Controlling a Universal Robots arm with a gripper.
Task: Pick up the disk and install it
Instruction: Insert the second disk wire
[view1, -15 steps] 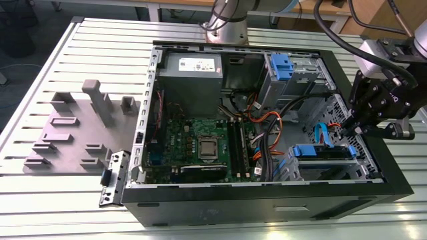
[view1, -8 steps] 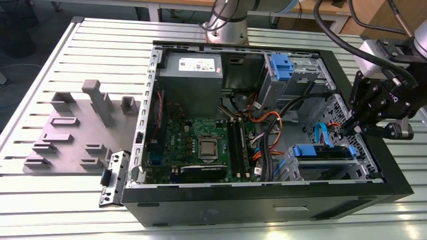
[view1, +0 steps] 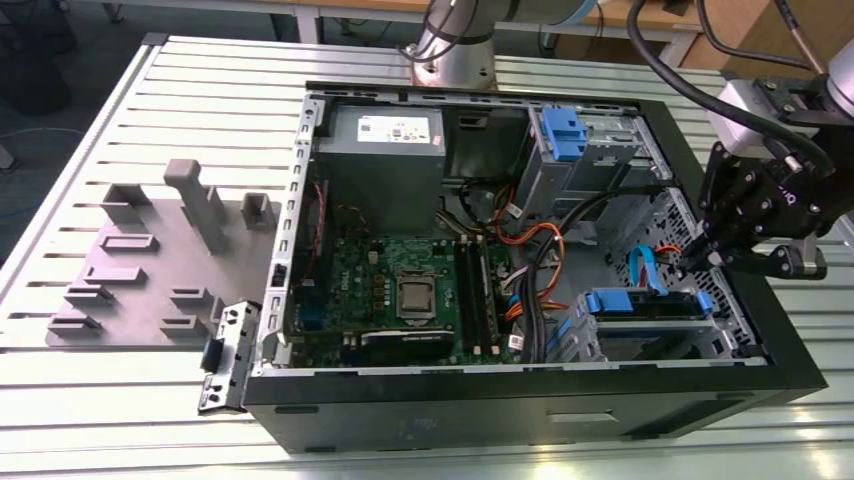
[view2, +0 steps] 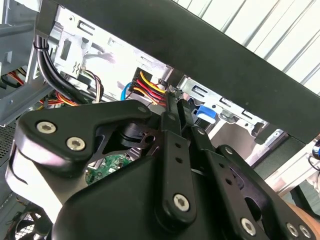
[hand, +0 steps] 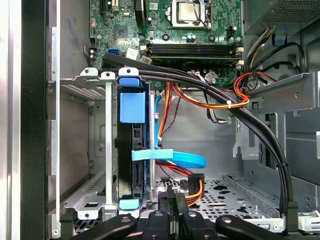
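Note:
The disk (view1: 627, 301) sits in the grey metal cage at the near right corner of the open computer case (view1: 534, 385). Its blue rail faces up. In the first wrist view the disk (hand: 132, 107) stands edge-on between the cage's metal walls, blue handle on top and a blue clip at its base. My gripper (view1: 694, 262) hangs just above the case's right wall, beside and slightly above the disk, apart from it. Its black fingers (hand: 167, 202) are pressed together, shut with nothing between them. The second wrist view shows the gripper (view2: 172, 102) tips closed near the cables.
A blue flat cable (hand: 180, 159) and red-yellow-black wires (hand: 195, 185) lie just beside the disk. Thick black cables (hand: 230, 107) cross the case. The motherboard (view1: 400, 280), power supply box (view1: 380, 150) and upper cage with blue bracket (view1: 561, 135) are nearby. A grey fixture (view1: 147, 250) lies on the slatted table.

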